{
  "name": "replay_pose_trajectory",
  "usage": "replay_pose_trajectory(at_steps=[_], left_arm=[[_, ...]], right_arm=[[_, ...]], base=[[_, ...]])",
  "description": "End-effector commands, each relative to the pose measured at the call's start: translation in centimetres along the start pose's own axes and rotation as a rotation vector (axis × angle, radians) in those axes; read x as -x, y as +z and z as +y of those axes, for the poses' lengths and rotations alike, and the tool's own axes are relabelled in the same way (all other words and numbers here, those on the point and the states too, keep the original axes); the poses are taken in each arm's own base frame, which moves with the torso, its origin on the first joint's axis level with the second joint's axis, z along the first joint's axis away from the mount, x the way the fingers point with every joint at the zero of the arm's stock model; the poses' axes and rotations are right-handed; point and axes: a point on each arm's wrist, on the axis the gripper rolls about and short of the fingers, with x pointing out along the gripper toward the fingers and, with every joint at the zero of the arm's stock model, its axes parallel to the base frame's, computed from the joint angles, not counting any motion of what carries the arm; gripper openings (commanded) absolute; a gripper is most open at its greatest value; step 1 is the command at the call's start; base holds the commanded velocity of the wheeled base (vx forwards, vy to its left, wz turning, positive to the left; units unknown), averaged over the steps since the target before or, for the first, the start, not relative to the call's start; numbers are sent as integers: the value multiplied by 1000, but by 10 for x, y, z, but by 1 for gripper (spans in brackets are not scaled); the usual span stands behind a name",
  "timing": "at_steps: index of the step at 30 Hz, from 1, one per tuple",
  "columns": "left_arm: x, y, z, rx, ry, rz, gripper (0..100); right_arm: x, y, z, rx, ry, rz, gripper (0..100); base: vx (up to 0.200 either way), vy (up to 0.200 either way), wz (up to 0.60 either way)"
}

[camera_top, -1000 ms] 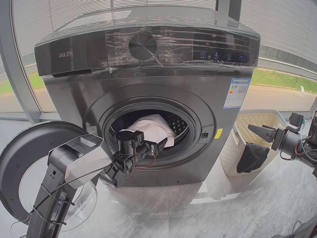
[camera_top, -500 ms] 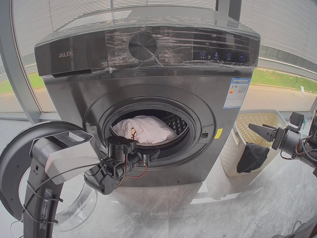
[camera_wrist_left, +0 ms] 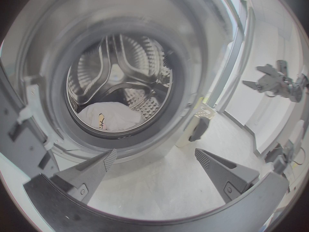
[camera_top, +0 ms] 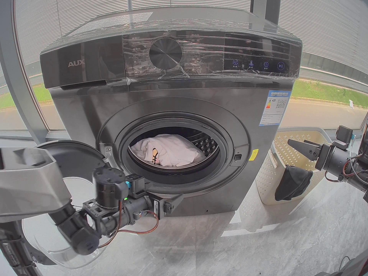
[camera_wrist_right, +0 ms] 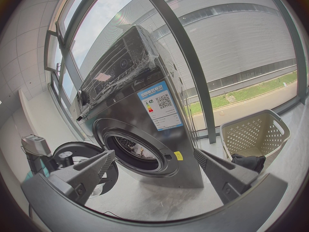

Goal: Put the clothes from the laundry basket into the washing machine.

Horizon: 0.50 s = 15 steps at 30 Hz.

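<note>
Glazed corner, daylight.
Grey marbled floor (camera_top: 268,242); tall windows (camera_top: 329,23) onto a ribbed facade (camera_wrist_right: 244,45) (grass strip (camera_top: 329,91) below).

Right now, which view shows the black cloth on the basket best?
The head view: the black cloth hangs unobstructed over the basket rim. The right wrist view shows it smaller and partly covered; the left wrist view shows it tiny and far off.

L jaws pulled back out of drum (camera_top: 207,144), empty now, white garment (camera_top: 168,150) dropped in a heap inside
</note>
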Motion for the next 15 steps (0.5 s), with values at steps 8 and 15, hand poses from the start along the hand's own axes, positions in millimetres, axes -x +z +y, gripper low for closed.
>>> replay_pose_trajectory(at_steps=[8, 15], left_arm=[[158, 49, -31, -37, -125, -352, 100], [236, 49, 10, -198, 133, -568, 100]], right_arm=[[19, 8, 14, 83, 132, -34, 100], [70, -5, 28, 160, 193, -100, 100]], base=[[0, 0, 0], [0, 0, 0]])
